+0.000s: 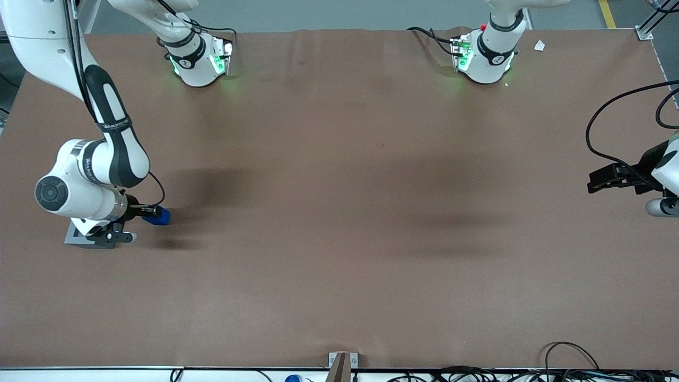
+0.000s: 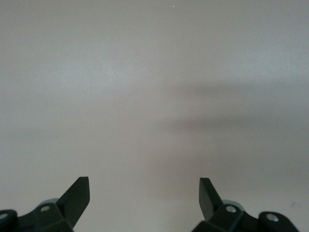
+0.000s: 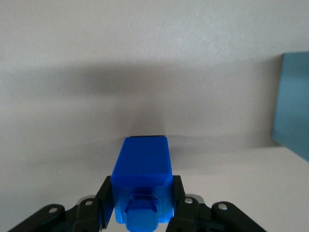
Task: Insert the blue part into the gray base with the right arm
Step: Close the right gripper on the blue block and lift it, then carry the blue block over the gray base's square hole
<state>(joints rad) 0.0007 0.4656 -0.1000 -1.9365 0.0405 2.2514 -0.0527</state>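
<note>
My right gripper [image 1: 150,211] is shut on the blue part [image 1: 158,215], with a black finger pressed against each side of it. In the right wrist view the blue part [image 3: 142,181] fills the space between the fingers [image 3: 104,200], its narrower stepped end toward the camera. The part is lifted just above the brown table. The gray base [image 1: 74,236] stands on the table beside the gripper, at the working arm's end, mostly hidden under the white wrist. One face of it shows in the right wrist view [image 3: 292,113], apart from the blue part.
The brown table [image 1: 339,212] stretches wide toward the parked arm's end. Two arm bases [image 1: 199,58] stand at the table's edge farthest from the front camera. A small metal bracket [image 1: 342,363] sits at the nearest edge.
</note>
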